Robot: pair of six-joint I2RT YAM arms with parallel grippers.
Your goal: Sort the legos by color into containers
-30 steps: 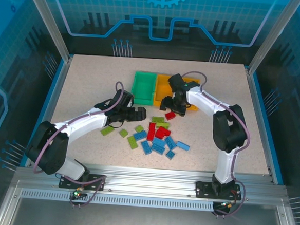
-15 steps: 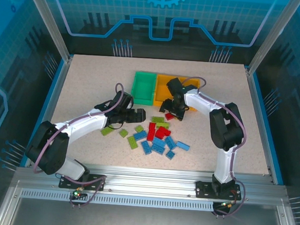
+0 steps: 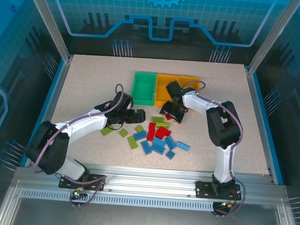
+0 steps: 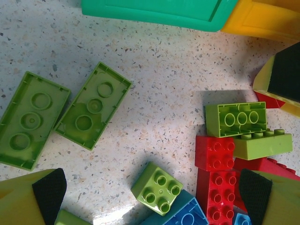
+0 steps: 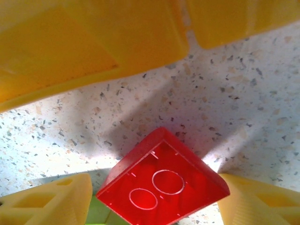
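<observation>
The legos [image 3: 159, 138] lie in a loose heap of red, blue and lime pieces in mid table. The containers stand behind them: a green bin [image 3: 143, 88] and two orange-yellow bins [image 3: 164, 85] [image 3: 190, 81]. My right gripper [image 3: 171, 113] is down at the heap's far edge, open. A tilted red brick [image 5: 161, 185] sits hollow side up between its yellow fingers [image 5: 51, 201], close against the right one. My left gripper [image 3: 135, 114] hangs open over the heap's left side, above a small lime brick [image 4: 157, 187].
Two lime bricks [image 4: 29, 119] [image 4: 93, 112] lie upside down on the speckled table left of the heap. The green bin's wall [image 4: 154, 11] is just ahead of the left gripper. Blue rails edge the table [image 3: 80, 82].
My right gripper has come down from the orange bin's front to the red brick, which now sits between its fingers. The left arm has barely moved.
</observation>
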